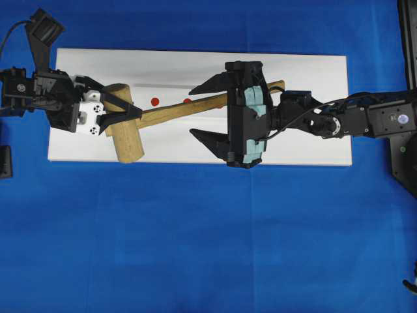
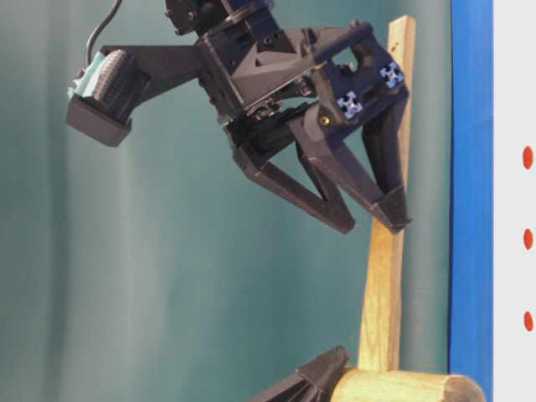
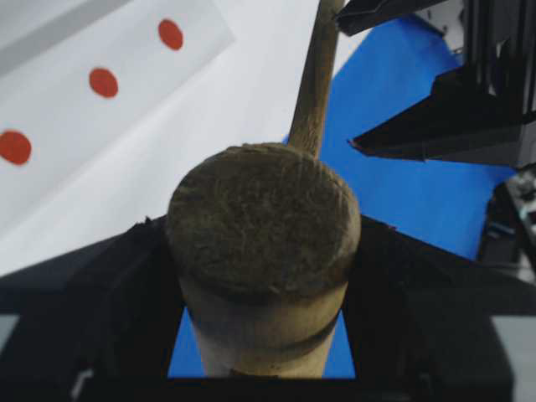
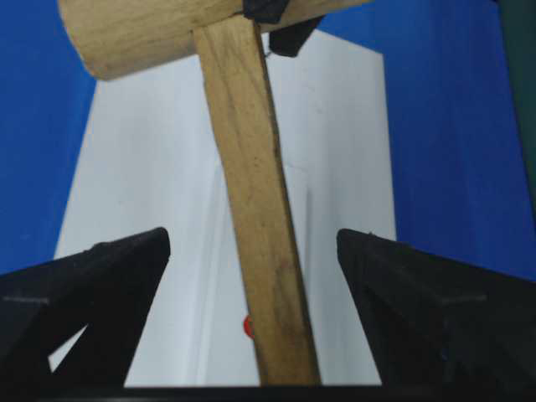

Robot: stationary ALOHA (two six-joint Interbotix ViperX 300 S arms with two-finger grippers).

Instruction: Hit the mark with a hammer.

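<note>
The hammer is a light-brown wooden mallet; its thick head (image 1: 128, 142) is clamped between my left gripper's (image 1: 122, 112) black fingers. Seen from the left wrist, the head (image 3: 264, 218) fills the gap of that gripper (image 3: 264, 310). The slim handle (image 1: 176, 112) runs right across the white board (image 1: 293, 72). My right gripper (image 1: 193, 112) stands open astride the handle (image 4: 260, 234), its fingers (image 4: 126, 268) clear of the wood on both sides. Red marks (image 1: 155, 101) lie on the board beside the handle, and three of them (image 3: 103, 81) show in the left wrist view.
The board lies on a blue cloth (image 1: 208, 235) that covers the table. A black block (image 1: 5, 162) sits at the far left edge. The right arm's body (image 1: 365, 120) stretches over the board's right end. From table level the handle (image 2: 385, 276) rises steeply above the head (image 2: 402, 387).
</note>
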